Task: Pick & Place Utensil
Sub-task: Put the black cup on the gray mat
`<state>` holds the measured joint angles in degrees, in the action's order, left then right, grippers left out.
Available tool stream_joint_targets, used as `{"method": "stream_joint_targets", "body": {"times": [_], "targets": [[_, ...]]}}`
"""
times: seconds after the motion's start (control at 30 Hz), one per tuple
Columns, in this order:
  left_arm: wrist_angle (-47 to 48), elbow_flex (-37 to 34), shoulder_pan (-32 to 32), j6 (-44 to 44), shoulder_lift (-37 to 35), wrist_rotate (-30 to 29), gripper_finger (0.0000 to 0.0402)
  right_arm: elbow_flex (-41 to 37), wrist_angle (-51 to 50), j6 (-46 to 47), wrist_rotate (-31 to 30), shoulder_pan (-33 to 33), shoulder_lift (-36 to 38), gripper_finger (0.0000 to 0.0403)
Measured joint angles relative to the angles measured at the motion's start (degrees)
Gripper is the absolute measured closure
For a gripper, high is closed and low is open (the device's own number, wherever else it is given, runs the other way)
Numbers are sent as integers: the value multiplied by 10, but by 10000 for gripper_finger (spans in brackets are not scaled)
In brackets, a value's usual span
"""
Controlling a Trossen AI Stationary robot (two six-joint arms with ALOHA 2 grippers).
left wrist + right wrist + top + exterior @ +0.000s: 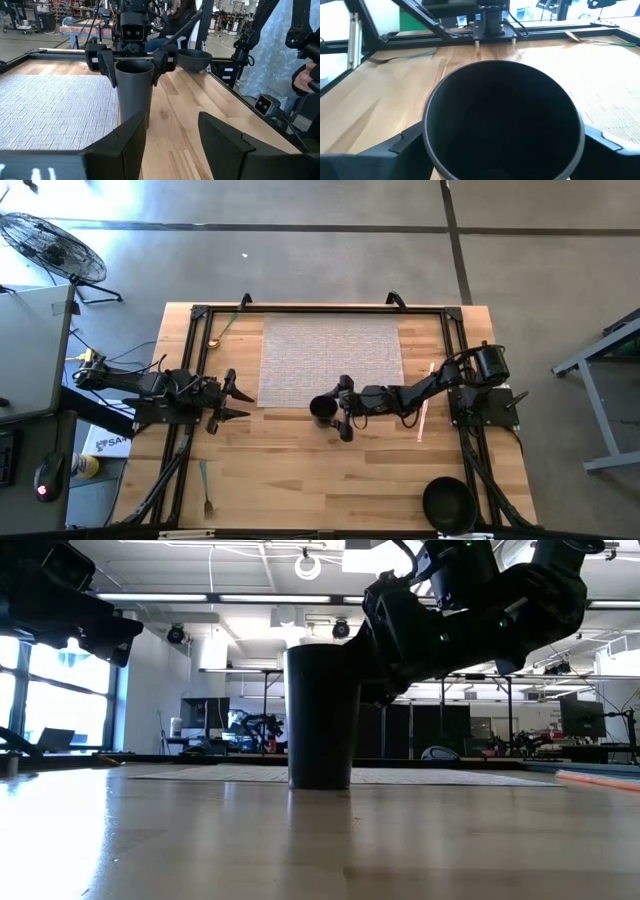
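Note:
A tall dark cup stands upright with its base on the wooden table, at the near edge of a grey woven placemat. It also shows in the low view and the left wrist view. My right gripper reaches in from the right and is shut on it. My left gripper is open and empty, to the left of the mat and facing the cup. A green-handled spoon lies at the far left. A fork lies at the near left. My right gripper pinches the cup's upper wall, just below the rim, between its two fingers, one on each side. The fingers come level from the table's right side. The cup stands upright with its base on the table.
A dark bowl sits at the near right corner. A thin pink stick lies beside the right arm's base. Black frame rails run along both table sides. A person in a dark sleeve stands beyond the table.

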<state>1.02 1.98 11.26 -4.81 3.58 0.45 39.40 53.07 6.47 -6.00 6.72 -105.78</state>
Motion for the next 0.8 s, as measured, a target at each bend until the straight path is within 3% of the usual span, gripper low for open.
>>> {"method": "stream_joint_targets", "body": {"times": [0.17, 0.27, 0.47, 0.63, 0.8], "targets": [[0, 0, 0, 0, 0, 0, 224, -1, 12, 10, -17, 0, 19, 79], [0, 0, 0, 0, 0, 0, 224, -5, 4, 7, -58, -2, 62, 80], [0, 0, 0, 0, 0, 0, 224, -43, -108, 14, -260, -44, 192, 81], [0, 0, 0, 0, 0, 0, 224, -87, -158, 50, -417, -117, 271, 81], [0, 0, 0, 0, 0, 0, 224, -100, -187, 91, -421, -221, 267, 81]]}}
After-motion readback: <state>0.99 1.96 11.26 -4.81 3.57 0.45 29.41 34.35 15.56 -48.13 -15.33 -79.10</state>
